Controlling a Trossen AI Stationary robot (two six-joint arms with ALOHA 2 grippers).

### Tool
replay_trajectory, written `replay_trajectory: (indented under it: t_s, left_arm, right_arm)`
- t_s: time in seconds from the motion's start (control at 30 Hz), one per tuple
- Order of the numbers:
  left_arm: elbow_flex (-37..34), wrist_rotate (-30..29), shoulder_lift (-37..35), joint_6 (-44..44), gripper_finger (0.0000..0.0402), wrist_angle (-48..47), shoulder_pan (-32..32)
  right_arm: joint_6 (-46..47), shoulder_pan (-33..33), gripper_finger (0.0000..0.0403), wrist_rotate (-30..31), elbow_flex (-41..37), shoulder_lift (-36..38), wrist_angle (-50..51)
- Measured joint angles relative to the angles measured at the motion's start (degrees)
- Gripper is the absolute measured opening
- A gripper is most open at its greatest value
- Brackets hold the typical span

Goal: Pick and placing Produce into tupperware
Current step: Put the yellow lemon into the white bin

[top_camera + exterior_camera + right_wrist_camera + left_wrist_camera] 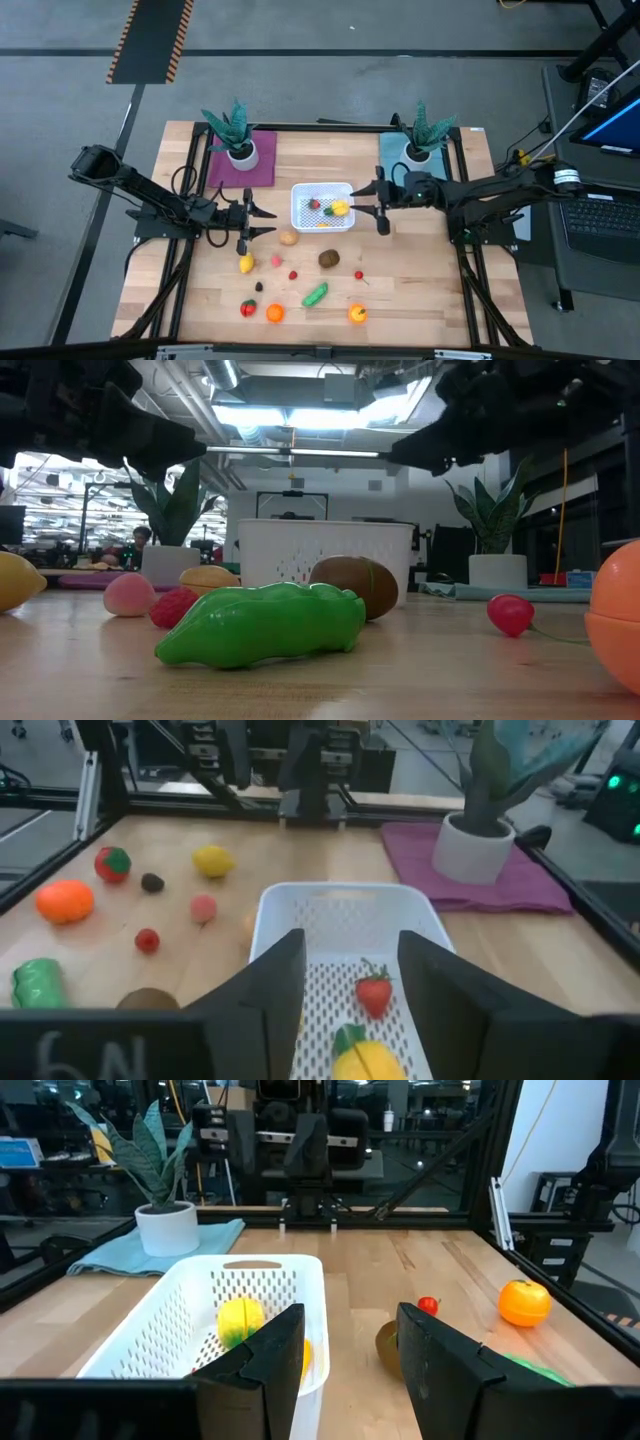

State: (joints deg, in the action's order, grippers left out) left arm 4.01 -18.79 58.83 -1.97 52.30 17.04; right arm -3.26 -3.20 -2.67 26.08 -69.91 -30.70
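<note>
The white tupperware (pixel 322 206) sits mid-table and holds a strawberry (pixel 374 992) and a yellow piece (pixel 365 1060). More produce lies on the wood near it: a tan potato (pixel 289 238), a brown kiwi (pixel 329 258), a lemon (pixel 246 264), the green piece (pixel 316 294), an orange (pixel 274 313) and a cherry (pixel 359 274). My left gripper (pixel 264 222) hovers open just left of the tupperware. My right gripper (pixel 372 200) hovers open at the tupperware's right edge, above its rim (pixel 345 895). Neither holds anything.
Two potted plants stand at the far side, one on a purple mat (pixel 241 158) and one on a teal cloth (pixel 415 152). The table's metal frame rails (pixel 470 280) run along the left and right sides. Bare wood shows right of the kiwi and cherry.
</note>
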Motion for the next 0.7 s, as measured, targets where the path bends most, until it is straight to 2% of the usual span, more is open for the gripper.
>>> replay_trajectory:
  t_s: [0.2, 0.43, 0.53, 0.7]
  left_arm:
    - [0.0, 0.0, 0.0, -2.9, 0.0151, -0.2, 0.0]
    - [0.0, 0.4, 0.0, -2.1, 0.0154, 0.0, 0.0]
    - [0.0, 0.4, 0.0, -2.0, 0.0174, 0.0, 0.0]
    - [0.0, 0.0, 0.0, -2.0, 0.0235, 0.0, 0.0]
  right_arm:
    - [0.0, 1.5, 0.0163, 0.0, -0.3, -0.1, 0.1]
    - [-0.1, 3.1, 0.0163, 0.0, -0.3, -0.1, 0.1]
    - [-0.1, 3.5, 0.0163, 0.0, -0.3, -0.1, 0.1]
    - [-0.1, 3.5, 0.0163, 0.0, -0.3, -0.2, 0.1]
